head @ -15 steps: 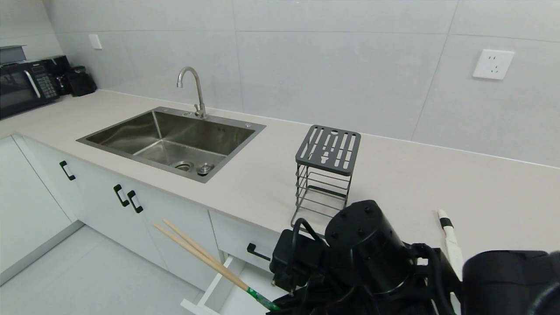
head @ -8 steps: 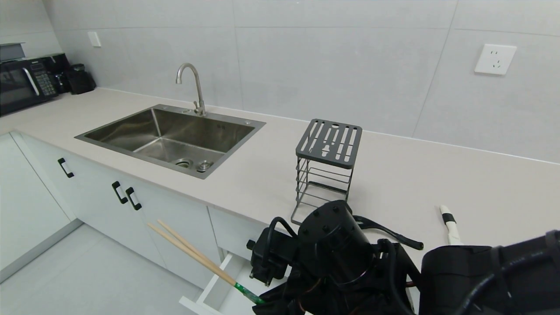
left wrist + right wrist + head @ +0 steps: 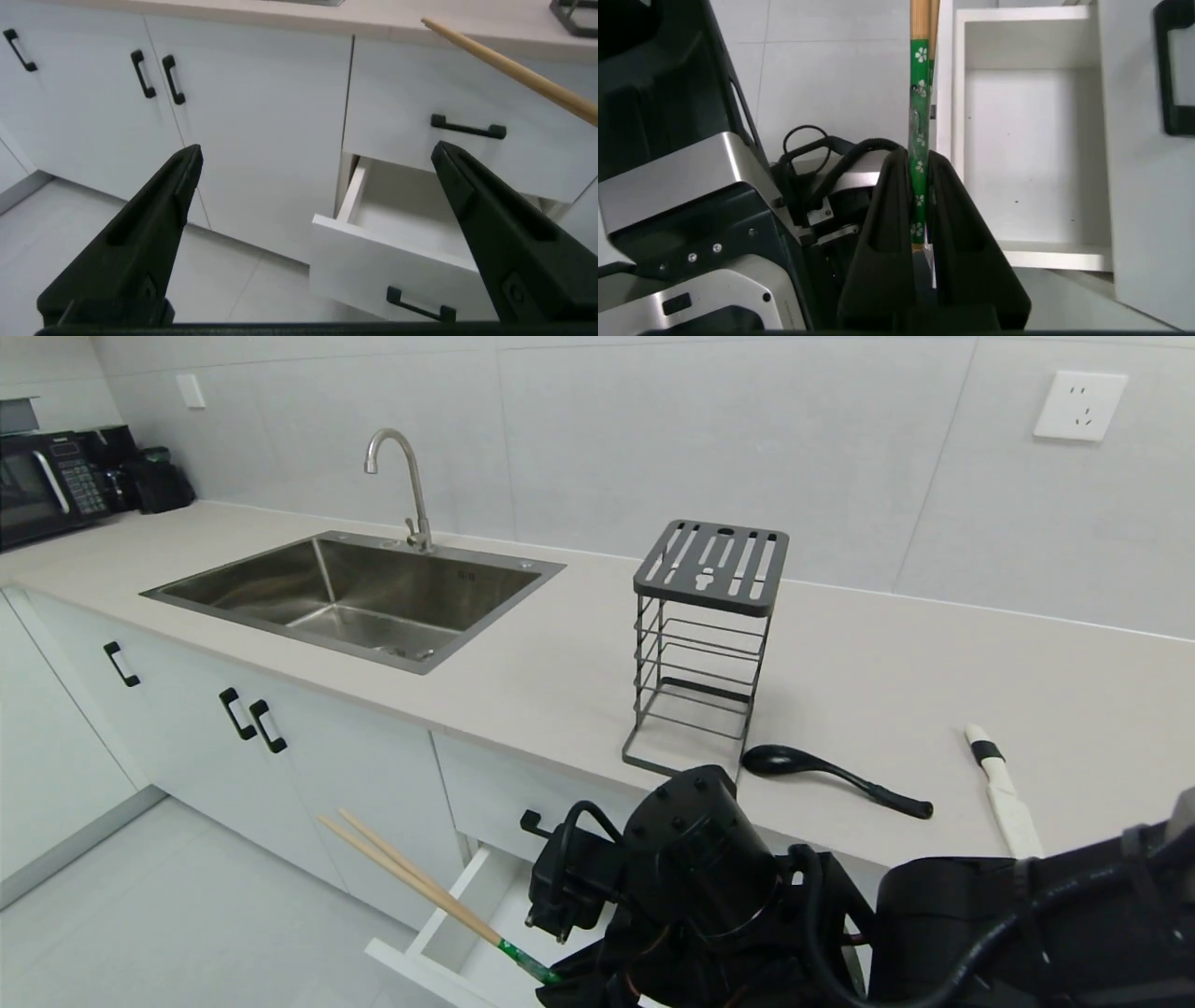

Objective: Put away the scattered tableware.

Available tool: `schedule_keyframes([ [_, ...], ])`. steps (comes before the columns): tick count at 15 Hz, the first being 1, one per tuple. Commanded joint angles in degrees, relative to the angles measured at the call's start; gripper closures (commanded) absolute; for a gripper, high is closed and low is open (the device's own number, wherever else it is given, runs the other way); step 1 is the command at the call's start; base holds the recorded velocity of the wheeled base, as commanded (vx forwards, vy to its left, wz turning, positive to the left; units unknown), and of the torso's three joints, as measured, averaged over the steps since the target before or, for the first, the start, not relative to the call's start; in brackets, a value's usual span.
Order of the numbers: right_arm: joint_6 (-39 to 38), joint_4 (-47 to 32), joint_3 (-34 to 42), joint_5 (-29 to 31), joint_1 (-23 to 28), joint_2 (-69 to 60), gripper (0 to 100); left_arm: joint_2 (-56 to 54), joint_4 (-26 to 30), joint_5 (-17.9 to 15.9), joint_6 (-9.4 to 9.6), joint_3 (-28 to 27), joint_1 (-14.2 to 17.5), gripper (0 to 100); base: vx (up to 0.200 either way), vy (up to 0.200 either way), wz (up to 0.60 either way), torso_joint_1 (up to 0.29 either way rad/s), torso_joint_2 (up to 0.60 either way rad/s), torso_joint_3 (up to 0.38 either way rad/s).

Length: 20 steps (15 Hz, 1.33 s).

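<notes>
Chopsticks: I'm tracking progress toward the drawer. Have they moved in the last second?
Yes. Though the head camera shifted, the chopsticks in the right gripper now sit lower against the cabinet handles, nearer the open drawer.

A steel sink [image 3: 429, 583], faucet [image 3: 412, 499], microwave [image 3: 42, 490], wall socket [image 3: 1080, 404].

Chopsticks [image 3: 921, 112]: pair, pale wood, green flower-patterned ends. Pinched at green ends between right gripper [image 3: 918, 166] fingers, shafts together, jutting straight out past fingertips. Open white drawer [image 3: 1022, 140] just beyond fingertips. Black spoon [image 3: 831, 775] and white utensil [image 3: 1004, 793] with black band lie flat on counter [image 3: 560, 681], well apart from gripper.
</notes>
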State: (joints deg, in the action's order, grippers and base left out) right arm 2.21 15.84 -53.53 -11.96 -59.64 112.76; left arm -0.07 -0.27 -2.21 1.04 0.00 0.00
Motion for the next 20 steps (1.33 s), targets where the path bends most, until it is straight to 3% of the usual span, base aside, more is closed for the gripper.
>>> schedule_keyframes([
  [1, 0.0, 0.0, 0.0, 0.0, 0.0, 0.1, 100, 0.1, 0.0, 0.0, 0.02, 0.0, 0.0, 0, 0.000, 0.000, 0.00, -0.271, 0.52, 0.251],
  [9, 0.3, 0.0, -0.4, 0.3, 0.2, 1.5, 100, 0.1, 0.0, 0.0, 0.02, 0.0, 0.0, 0, 0.000, 0.000, 0.00, -0.252, 0.48, 0.225],
  [12, 1.8, -0.1, -0.4, 1.2, 2.8, 1.9, 100, 0.1, 0.0, 0.0, 0.02, 0.0, 0.0, 0, 0.000, 0.000, 0.00, -0.250, 0.40, 0.186],
  [20, 7.2, -0.1, -3.2, 14.1, 6.0, 4.0, 100, 0.1, 0.0, 0.0, 0.02, 0.0, 0.0, 0, 0.000, 0.000, 0.00, -0.177, 0.29, 0.108],
])
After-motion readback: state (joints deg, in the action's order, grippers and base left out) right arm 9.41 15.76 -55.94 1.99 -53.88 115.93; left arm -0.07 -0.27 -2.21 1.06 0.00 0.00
